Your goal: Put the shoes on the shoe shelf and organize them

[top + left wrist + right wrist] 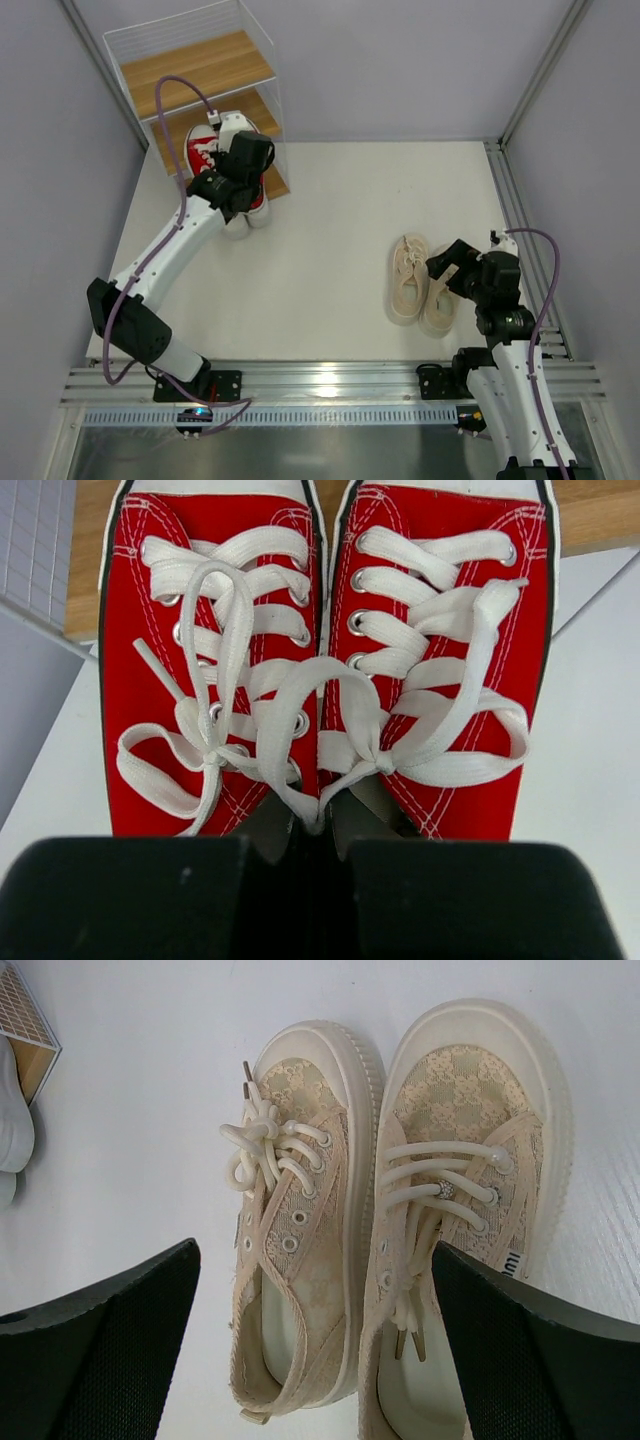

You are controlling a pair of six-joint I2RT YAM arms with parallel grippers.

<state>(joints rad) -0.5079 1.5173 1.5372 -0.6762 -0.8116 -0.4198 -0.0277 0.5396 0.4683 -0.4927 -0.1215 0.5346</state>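
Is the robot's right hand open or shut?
Open. The right hand shows its fingers wide apart over the beige shoes.

The shoe shelf is sited at the table's far left, with one sneaker pair at its lowest board. A second pair is laid side by side at the near right.
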